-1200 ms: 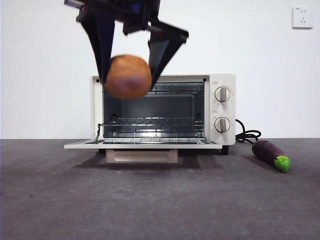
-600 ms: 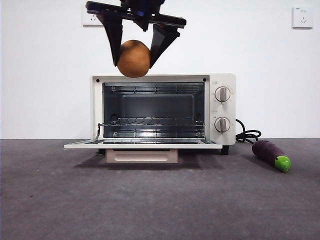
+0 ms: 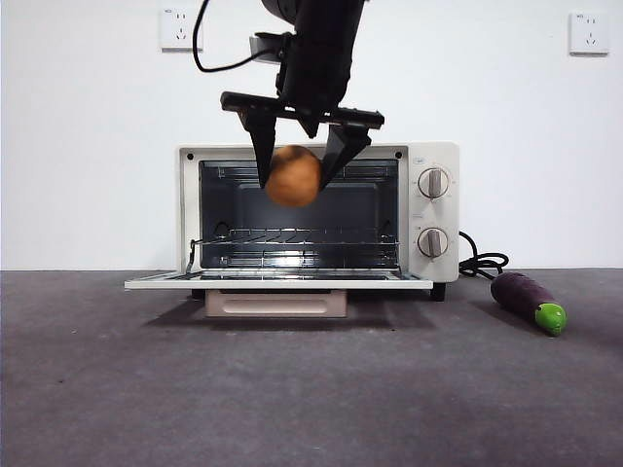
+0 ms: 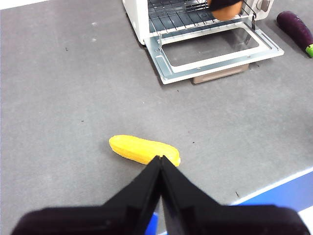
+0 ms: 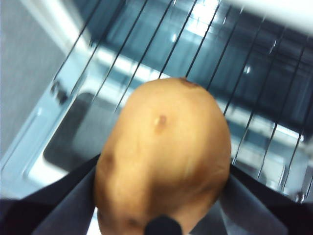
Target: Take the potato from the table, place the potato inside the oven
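Observation:
The orange-brown potato [image 3: 293,175] hangs in front of the upper part of the oven's opening, with my right gripper [image 3: 297,173] shut on it. The right wrist view shows the potato [image 5: 164,156] large between the jaws, above the wire rack [image 5: 230,88]. The cream-white oven [image 3: 316,219] stands with its door [image 3: 277,282] folded down flat. In the left wrist view the oven [image 4: 195,24] and the potato [image 4: 225,9] sit at the far edge. My left gripper [image 4: 160,164] is shut on nothing, high over the table [image 3: 311,389] by the near edge.
A purple eggplant [image 3: 527,302] with a green tip lies right of the oven, beside its black cord [image 3: 482,263]. A yellow oblong object [image 4: 144,149] lies on the table just ahead of the left gripper. The table's near edge [image 4: 274,183] runs close by.
The right gripper has carried the potato away from the camera, closer to the oven's opening. The oven and eggplant have not moved.

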{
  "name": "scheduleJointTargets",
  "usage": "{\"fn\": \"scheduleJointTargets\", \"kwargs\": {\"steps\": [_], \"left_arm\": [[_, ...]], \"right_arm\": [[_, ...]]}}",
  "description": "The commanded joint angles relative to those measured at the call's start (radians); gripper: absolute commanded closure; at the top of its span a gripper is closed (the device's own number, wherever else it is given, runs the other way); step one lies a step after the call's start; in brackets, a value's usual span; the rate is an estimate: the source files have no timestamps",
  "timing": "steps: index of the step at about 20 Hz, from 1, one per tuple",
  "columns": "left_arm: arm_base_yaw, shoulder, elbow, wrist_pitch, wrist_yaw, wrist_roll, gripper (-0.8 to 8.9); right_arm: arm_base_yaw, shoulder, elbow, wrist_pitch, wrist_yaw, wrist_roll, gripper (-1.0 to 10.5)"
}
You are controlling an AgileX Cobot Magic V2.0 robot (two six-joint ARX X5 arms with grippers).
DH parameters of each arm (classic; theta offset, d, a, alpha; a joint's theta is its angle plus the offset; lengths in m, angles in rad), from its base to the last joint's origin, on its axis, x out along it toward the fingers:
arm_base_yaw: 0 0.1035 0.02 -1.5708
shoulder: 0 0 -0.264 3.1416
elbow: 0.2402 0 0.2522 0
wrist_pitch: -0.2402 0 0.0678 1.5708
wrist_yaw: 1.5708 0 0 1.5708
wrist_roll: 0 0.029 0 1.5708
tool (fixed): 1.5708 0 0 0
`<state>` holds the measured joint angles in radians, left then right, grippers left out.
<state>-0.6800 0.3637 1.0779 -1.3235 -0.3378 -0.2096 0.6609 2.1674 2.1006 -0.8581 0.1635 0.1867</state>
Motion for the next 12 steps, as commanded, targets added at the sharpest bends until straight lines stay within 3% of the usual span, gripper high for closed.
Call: {"fn": "scheduleJointTargets", "kwargs": {"steps": [1, 6, 12], "left_arm": [[-0.002, -0.004, -0.009, 0.004, -0.004, 0.012, 8.19], [-0.002, -0.002, -0.009, 0.004, -0.004, 0.038, 8.19], [-0.002, 0.012, -0.009, 0.004, -0.008, 0.038, 8.19]], "right_arm": [[-0.010, 0.030, -0.006, 0.030, -0.012, 0.003, 9.5], [-0.035, 0.080, -0.005, 0.114, -0.060, 0.003, 9.5], [-0.047, 0.132, -0.005, 0.198, -0.051, 0.004, 9.5]]}}
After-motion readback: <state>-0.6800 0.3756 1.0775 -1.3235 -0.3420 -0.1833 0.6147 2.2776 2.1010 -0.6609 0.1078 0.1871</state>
